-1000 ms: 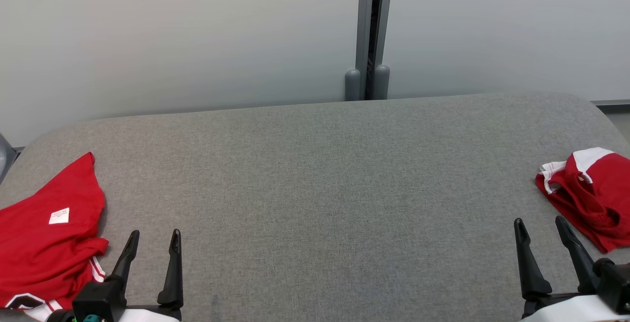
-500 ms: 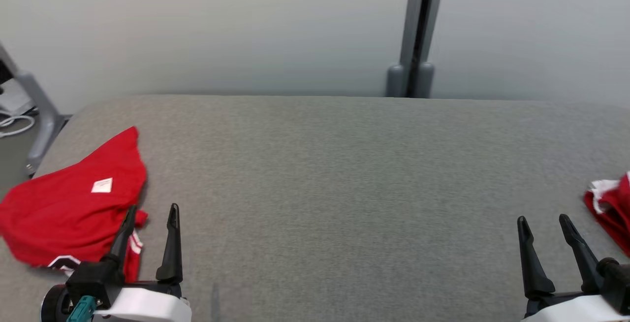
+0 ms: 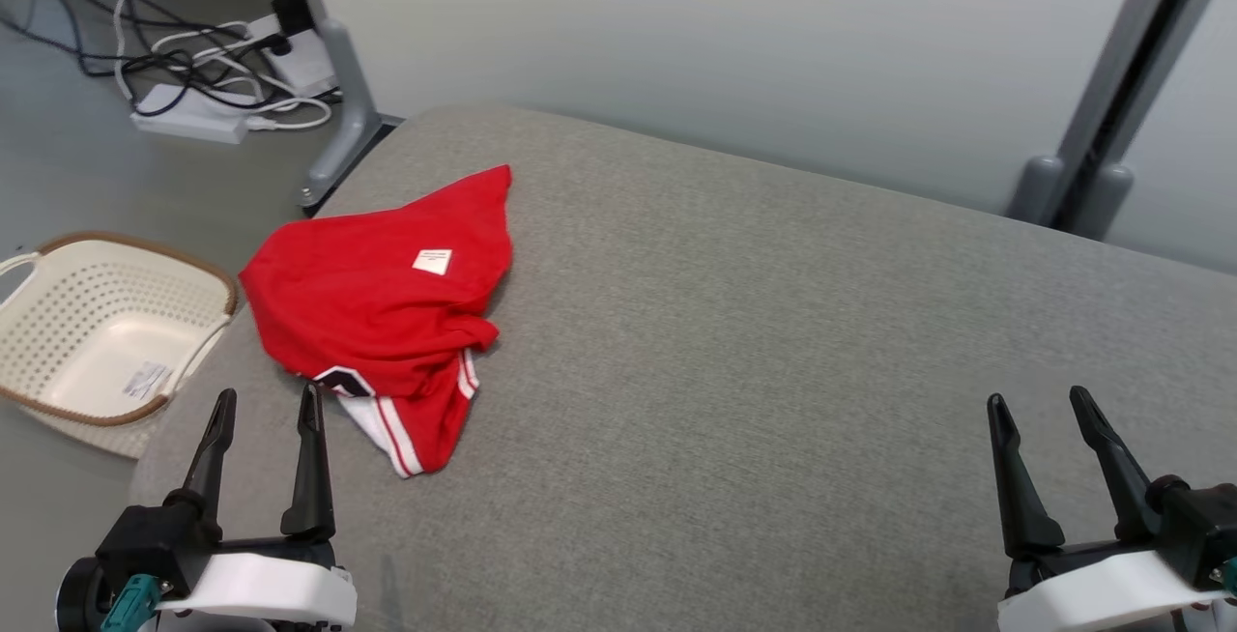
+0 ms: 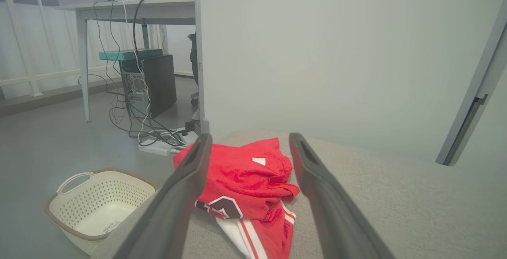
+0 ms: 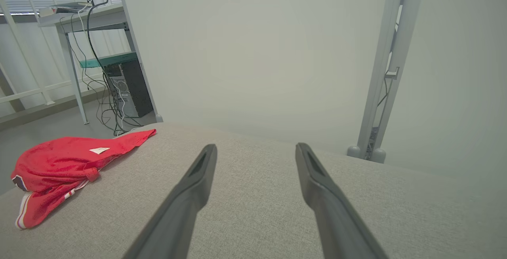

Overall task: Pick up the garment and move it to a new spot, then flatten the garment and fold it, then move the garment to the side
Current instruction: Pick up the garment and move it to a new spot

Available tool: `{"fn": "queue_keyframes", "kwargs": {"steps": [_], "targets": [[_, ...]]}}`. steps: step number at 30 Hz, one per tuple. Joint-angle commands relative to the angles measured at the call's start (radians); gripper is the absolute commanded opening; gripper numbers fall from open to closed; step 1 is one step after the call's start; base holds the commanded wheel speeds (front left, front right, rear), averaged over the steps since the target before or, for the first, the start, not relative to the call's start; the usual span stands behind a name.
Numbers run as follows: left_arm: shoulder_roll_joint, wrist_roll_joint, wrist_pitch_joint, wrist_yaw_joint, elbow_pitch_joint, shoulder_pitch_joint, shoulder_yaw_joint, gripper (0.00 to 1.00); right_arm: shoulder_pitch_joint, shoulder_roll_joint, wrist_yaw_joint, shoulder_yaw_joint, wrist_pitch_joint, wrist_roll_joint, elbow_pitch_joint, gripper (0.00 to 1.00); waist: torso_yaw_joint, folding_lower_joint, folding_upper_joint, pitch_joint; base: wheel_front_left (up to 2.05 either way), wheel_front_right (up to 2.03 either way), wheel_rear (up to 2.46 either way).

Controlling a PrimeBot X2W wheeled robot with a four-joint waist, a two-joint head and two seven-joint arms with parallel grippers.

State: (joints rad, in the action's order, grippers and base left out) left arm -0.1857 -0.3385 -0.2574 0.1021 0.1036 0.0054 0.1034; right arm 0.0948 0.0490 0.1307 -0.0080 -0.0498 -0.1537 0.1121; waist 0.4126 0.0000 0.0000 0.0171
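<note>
Left end effector (image 4: 250, 137) frames garment (image 4: 241, 174), basket (image 4: 130, 189), desk (image 4: 134, 4).

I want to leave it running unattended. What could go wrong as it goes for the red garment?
1. The garment lies crumpled near the left corner of the table; a clumsy pull by the open left gripper could drag it over the edge toward the basket on the floor.
2. It is bunched in layers, so a pinch may catch only one fold.
3. The right gripper sits far across the table, so a two-handed lift means a long reach.
</note>
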Motion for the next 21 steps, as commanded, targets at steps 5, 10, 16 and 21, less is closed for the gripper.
{"fn": "queue_keyframes", "kwargs": {"steps": [5, 10, 16, 21], "targets": [[0.001, 0.001, -0.006, -0.006, -0.005, -0.002, -0.007, 1.0, -0.011, 0.004, 0.0, 0.002, 0.002, -0.005, -0.011, 1.0, 0.094, 0.0, 0.0, 0.009, 0.0, 0.0, 0.0], [0.005, 0.007, -0.007, -0.01, -0.007, -0.005, -0.009, 1.0, -0.016, 0.004, 0.0, 0.005, -0.003, -0.006, -0.018, 1.0, 0.108, 0.0, 0.0, 0.013, 0.0, 0.0, 0.0], [0.008, 0.015, -0.008, -0.01, -0.009, -0.012, -0.013, 1.0, -0.022, 0.004, 0.0, 0.009, -0.001, -0.005, -0.021, 1.0, 0.104, 0.0, 0.0, 0.02, 0.0, 0.0, 0.0], [0.015, 0.023, -0.008, 0.001, -0.034, -0.038, -0.023, 1.0, -0.025, 0.004, 0.0, 0.006, 0.002, -0.003, -0.016, 1.0, 0.099, 0.0, 0.0, 0.029, 0.0, 0.0, 0.0]]}}
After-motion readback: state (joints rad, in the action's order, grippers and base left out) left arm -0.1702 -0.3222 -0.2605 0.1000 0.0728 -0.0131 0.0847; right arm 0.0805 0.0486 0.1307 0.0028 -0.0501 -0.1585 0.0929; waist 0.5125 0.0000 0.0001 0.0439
